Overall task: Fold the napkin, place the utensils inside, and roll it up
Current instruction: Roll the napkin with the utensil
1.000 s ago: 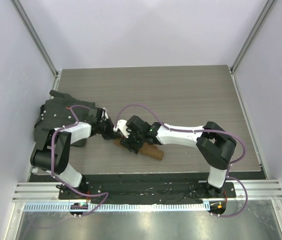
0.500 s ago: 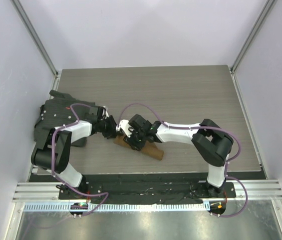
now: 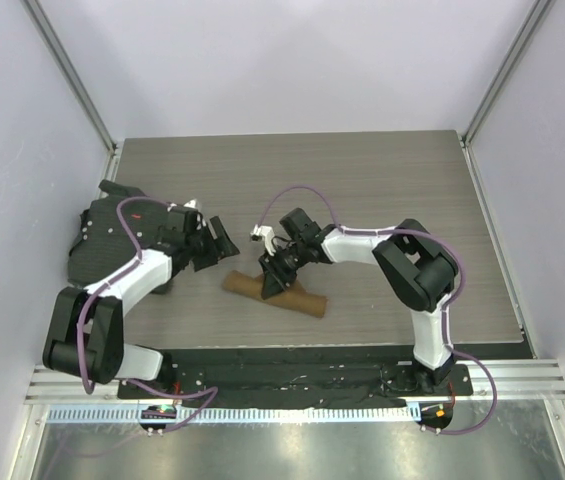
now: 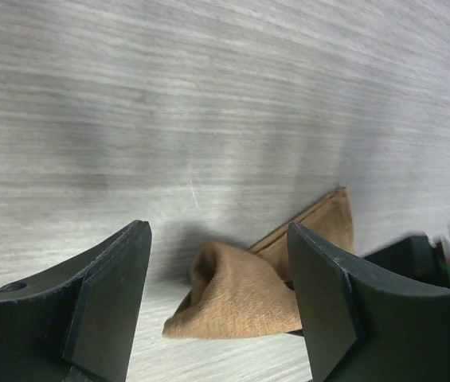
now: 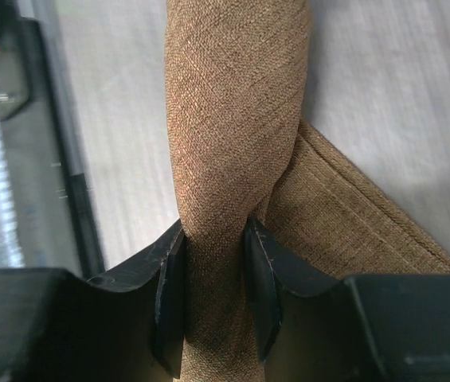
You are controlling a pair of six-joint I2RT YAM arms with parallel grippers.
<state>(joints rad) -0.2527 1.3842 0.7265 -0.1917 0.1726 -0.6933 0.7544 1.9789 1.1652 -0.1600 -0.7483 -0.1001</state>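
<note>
The napkin (image 3: 300, 300) lies as a tan-brown roll near the table's front, slanting down to the right. My right gripper (image 3: 270, 281) comes at it from the right and is shut on the roll near its left half; in the right wrist view both pads squeeze the rolled napkin (image 5: 232, 103) between them (image 5: 215, 278). My left gripper (image 3: 219, 243) hangs just left of the roll, open and apart from it. In the left wrist view the napkin's loose end (image 4: 240, 294) lies ahead between the spread fingers (image 4: 218, 239), untouched. The utensils are hidden.
A dark grey-black textured mat (image 3: 107, 235) lies crumpled at the table's left edge, behind my left arm. A black strip (image 3: 362, 355) runs along the table's front edge. Light walls stand on both sides.
My left gripper has opened, let go of the napkin's end and drawn back to the left. My right gripper has closed on the roll and turned over it.
</note>
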